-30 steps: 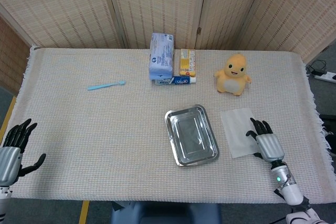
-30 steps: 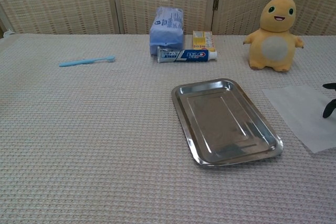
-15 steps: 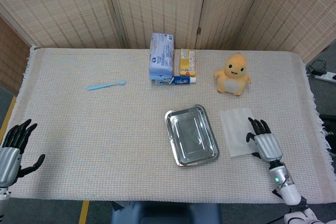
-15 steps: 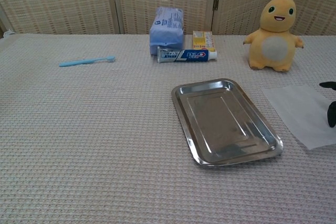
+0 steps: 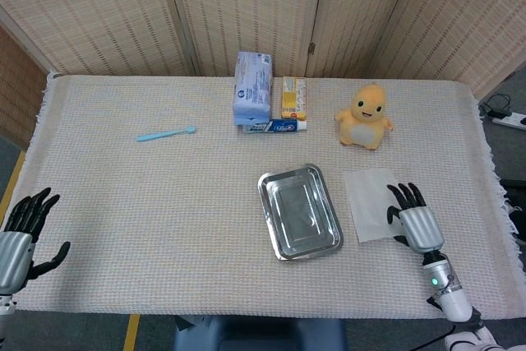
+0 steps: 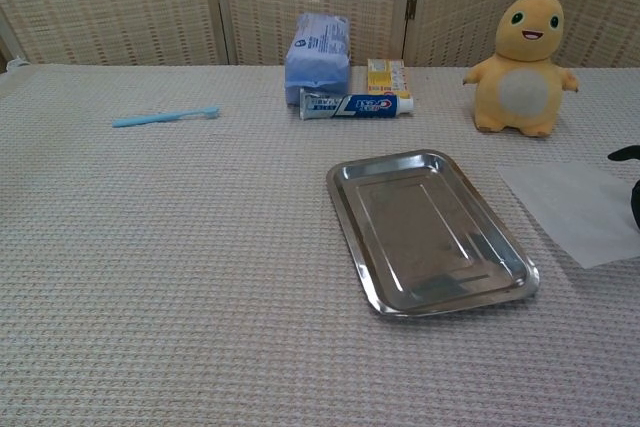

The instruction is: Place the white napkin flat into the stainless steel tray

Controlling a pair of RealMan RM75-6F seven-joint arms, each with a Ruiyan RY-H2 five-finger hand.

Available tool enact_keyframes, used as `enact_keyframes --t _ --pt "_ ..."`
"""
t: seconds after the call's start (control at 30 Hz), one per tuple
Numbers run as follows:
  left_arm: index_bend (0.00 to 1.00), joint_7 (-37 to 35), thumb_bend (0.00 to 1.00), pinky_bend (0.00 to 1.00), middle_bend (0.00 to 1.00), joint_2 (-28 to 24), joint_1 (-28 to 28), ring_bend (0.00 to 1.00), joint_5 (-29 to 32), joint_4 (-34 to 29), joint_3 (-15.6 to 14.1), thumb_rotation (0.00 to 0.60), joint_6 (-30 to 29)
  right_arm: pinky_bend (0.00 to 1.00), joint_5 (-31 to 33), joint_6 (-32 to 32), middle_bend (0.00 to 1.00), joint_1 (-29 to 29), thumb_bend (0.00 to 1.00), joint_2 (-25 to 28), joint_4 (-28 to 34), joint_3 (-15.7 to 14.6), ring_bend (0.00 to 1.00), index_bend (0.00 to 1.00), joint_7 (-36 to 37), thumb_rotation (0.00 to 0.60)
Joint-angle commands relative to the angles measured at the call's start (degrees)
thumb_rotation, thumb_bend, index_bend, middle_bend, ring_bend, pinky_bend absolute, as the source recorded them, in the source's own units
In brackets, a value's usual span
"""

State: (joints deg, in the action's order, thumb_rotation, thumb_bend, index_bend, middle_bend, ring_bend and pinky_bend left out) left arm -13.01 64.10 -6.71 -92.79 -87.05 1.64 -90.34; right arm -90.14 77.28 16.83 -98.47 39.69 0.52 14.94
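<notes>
Napkin [image 5: 371,201] is being lifted off the surface [image 5: 164,203] by its right side, just right of the tray [image 5: 299,210], not in it. Right hand [image 5: 412,218] grips the napkin's right edge. Left hand [image 5: 20,232] sits at the near left corner, fingers apart, holding nothing. Duck toy [image 5: 365,117] stands far of the napkin. Toothbrush [image 5: 166,133] lies far left.
</notes>
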Motion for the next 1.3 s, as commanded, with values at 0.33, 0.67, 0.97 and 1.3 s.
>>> enact_keyframes --t 0.33,0.67,0.97,1.3 --pt "0.00 -0.05 0.43 0.00 0.00 0.17 0.15 0.00 -0.41 0.31 0.05 0.600 -0.71 0.00 -1.46 3.79 0.15 0.02 0.46 -1.42 -2.98 -0.18 0.08 0.65 1.66 0.600" --pt "0.00 0.14 0.43 0.00 0.00 0.16 0.16 0.00 -0.61 0.20 0.04 0.600 -0.91 0.00 -2.39 9.65 0.16 0.13 0.46 -1.31 -3.11 0.90 0.09 0.65 1.63 0.600" --pt "0.00 0.13 0.43 0.00 0.00 0.05 0.22 0.00 -0.92 0.09 -0.07 0.600 -1.12 0.00 -0.95 14.96 0.18 0.90 0.46 -2.50 -3.38 4.50 0.10 0.65 3.83 0.600" --pt "0.00 0.46 0.43 0.00 0.00 0.06 0.15 0.00 -0.84 0.11 -0.10 0.600 -0.91 0.00 -1.34 16.36 0.18 5.20 0.46 -2.25 -1.81 6.92 0.10 0.65 2.75 0.600"
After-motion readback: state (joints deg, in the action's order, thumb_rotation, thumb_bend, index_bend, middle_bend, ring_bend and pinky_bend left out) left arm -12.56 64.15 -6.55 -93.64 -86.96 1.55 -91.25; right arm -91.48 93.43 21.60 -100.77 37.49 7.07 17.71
